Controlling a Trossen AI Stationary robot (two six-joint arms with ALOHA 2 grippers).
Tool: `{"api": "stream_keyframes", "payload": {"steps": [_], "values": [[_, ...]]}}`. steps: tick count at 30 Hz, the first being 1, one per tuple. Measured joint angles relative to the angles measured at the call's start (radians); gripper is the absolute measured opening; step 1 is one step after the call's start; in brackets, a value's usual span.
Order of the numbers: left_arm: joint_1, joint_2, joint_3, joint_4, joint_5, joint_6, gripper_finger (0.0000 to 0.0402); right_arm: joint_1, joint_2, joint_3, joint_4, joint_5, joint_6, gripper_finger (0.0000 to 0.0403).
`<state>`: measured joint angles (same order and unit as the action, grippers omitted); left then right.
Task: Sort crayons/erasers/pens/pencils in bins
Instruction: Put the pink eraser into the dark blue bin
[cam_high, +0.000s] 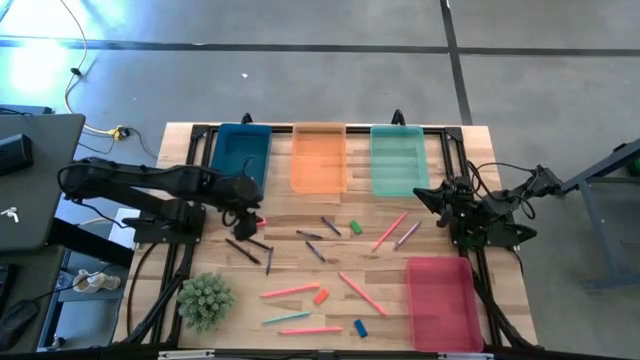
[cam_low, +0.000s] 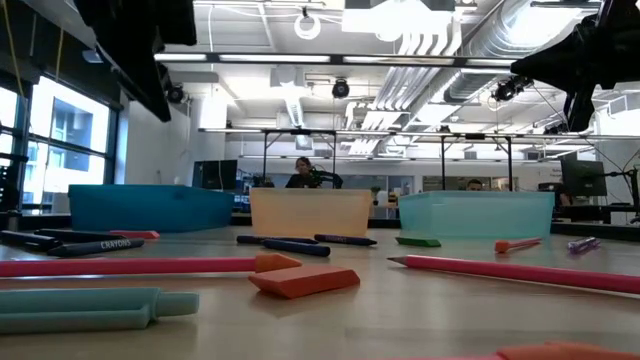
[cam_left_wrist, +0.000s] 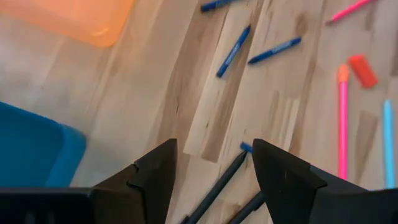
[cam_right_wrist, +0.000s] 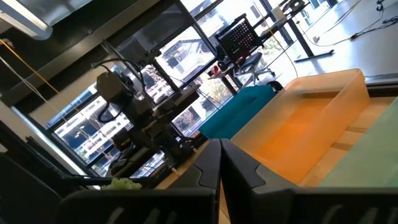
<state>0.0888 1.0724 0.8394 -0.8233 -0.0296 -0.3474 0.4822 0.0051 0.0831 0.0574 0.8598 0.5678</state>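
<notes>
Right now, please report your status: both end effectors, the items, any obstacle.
Left end effector open, over dark pens near blue bin, holding nothing. Right end effector shut, waiting beside green bin. Items unsorted on table. No obstacle seen.

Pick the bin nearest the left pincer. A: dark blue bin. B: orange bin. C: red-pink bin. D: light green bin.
A: in the high view the left pincer hangs open just in front of the dark blue bin, with the other bins farther off to the right.
</notes>
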Motion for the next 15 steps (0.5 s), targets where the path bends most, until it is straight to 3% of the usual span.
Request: {"api": "stream_keyframes", "payload": {"steps": [6, 15], "values": [[-0.038, 0.085, -0.005, 0.015, 0.000, -0.005, 0.0196, 0.000, 0.000, 0.000, 0.000, -0.003, 0.000, 0.0000], [-0.066, 0.101, -0.157, 0.143, 0.010, -0.106, 0.0190, 0.000, 0.000, 0.000, -0.001, -0.015, 0.000, 0.0000]]}}
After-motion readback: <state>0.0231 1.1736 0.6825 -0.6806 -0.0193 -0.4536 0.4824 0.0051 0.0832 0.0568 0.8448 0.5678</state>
